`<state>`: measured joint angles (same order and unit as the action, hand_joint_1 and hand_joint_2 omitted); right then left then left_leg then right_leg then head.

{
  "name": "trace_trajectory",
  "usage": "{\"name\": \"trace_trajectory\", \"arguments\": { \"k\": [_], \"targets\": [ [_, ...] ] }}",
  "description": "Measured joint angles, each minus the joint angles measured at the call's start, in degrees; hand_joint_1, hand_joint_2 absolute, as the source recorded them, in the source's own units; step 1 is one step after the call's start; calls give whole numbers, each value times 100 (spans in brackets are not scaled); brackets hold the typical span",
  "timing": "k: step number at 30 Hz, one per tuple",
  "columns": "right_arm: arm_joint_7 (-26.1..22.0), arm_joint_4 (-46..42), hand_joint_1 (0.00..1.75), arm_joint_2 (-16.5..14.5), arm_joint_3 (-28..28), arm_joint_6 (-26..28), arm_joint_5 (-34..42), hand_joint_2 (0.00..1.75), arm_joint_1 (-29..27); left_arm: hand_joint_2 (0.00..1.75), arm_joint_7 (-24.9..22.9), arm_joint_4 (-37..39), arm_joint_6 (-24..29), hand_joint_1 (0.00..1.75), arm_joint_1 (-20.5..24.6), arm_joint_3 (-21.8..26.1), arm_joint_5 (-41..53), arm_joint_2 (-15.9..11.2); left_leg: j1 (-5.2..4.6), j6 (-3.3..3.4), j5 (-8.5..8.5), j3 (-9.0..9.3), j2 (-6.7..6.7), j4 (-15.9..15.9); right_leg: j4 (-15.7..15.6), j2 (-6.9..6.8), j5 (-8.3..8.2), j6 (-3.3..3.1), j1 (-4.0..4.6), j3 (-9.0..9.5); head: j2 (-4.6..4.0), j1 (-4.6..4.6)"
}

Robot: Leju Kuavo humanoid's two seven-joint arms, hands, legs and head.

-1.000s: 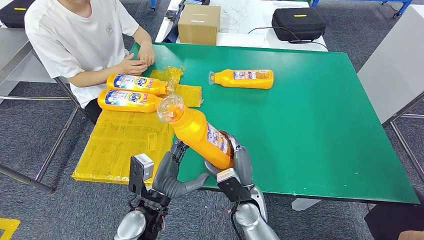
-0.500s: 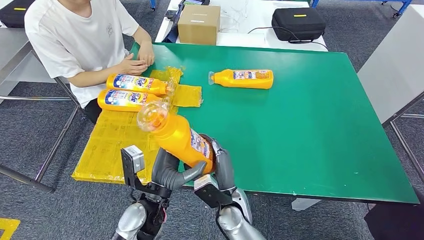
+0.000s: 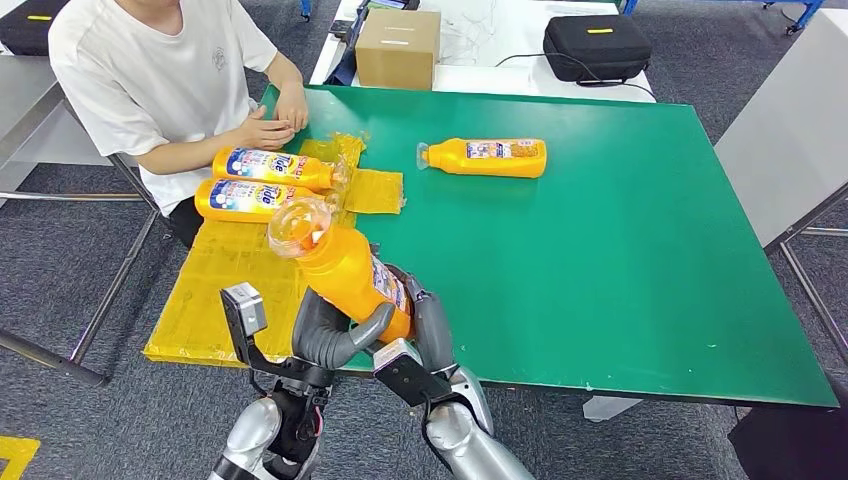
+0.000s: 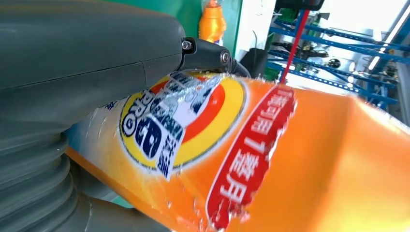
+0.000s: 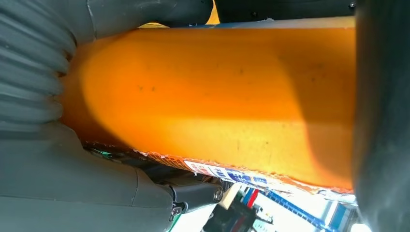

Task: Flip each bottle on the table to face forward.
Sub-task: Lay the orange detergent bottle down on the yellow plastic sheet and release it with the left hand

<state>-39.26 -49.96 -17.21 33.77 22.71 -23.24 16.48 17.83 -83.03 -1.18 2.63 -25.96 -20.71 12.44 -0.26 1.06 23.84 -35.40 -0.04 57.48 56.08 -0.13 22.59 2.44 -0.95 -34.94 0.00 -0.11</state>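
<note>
Across from me a person in a white T-shirt (image 3: 150,70) sits at the far left corner of the green tabletop (image 3: 620,250), both hands resting at its edge. A crinkled yellow plastic sheet (image 3: 240,280) lies over the tabletop's left side and hangs past its near edge. Beyond the tabletop, on a white surface, I see a brown cardboard box (image 3: 398,48) and, to its right, a black case (image 3: 597,46).

Silver, rounded forearms. Left hand (image 3: 335,335): grey ribbed cover, thick grey thumb, small screws at a dark finger link. Right hand (image 3: 425,325): same grey cover, darker fingers. Boxy black-and-silver camera module behind each wrist.
</note>
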Motion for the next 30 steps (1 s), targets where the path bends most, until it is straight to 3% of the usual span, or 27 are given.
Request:
{"name": "trace_trajectory", "arguments": {
  "k": [3, 4, 6, 7, 8, 10, 18, 26, 30],
  "targets": [
    [-8, 27, 166, -2, 58, -139, 118, 175, 37, 175, 76, 0, -119, 175, -1, 72, 0, -2, 0, 0, 0, 0, 1, 0, 0, 0, 0, 0, 0, 0, 0, 0],
    [-8, 28, 145, -2, 67, -175, 144, 175, 44, 175, 97, 0, -158, 175, -1, 89, 15, -3, 0, 0, 0, 0, 1, 0, 0, 0, 0, 0, 0, -1, 0, 1],
    [2, 28, 63, -2, 74, -251, 190, 175, 55, 175, 124, 0, -263, 175, 0, 114, 25, -4, 0, 0, 0, 0, 2, 0, 0, 0, 0, 0, 0, -1, 0, 1],
    [17, 28, 27, -1, 74, -303, 207, 131, 57, 175, 127, 0, -338, 175, 0, 126, 9, -9, 0, 0, 0, 0, 2, 0, 0, 0, 0, 0, 0, -1, 0, 1],
    [42, 28, 3, -1, 74, -364, 229, 87, 55, 175, 126, 0, -433, 175, 1, 136, -10, -16, 0, 0, 0, 0, 2, 0, 0, 0, 0, 0, 0, -1, 0, 0],
    [113, 31, 0, 3, 73, -479, 273, 0, 50, 175, 124, -1, -647, 175, 2, 155, -60, -44, 0, 0, 0, 0, 2, 0, 0, 0, 0, 0, 0, -1, 0, 0],
    [157, 46, 0, -1, -42, -187, 327, 0, -16, 175, 274, -20, -865, 175, 101, 143, 273, -101, 0, 0, 0, 0, 0, 0, 0, 0, 0, 0, 0, -1, 0, 0],
    [18, 51, 0, -60, -342, 428, 599, 0, -87, 175, 332, -44, -644, 175, 282, 221, 601, -112, 0, 0, -1, -1, 0, 0, 1, 0, -1, 0, 0, -1, 0, 1],
    [-62, -46, 0, -64, -545, 1090, 755, 0, -168, 175, 384, -69, -258, 175, 397, 348, 1051, -121, 0, 0, -1, -1, -1, 0, 1, 0, -1, 0, 0, 0, 0, 1]
  ]
}}
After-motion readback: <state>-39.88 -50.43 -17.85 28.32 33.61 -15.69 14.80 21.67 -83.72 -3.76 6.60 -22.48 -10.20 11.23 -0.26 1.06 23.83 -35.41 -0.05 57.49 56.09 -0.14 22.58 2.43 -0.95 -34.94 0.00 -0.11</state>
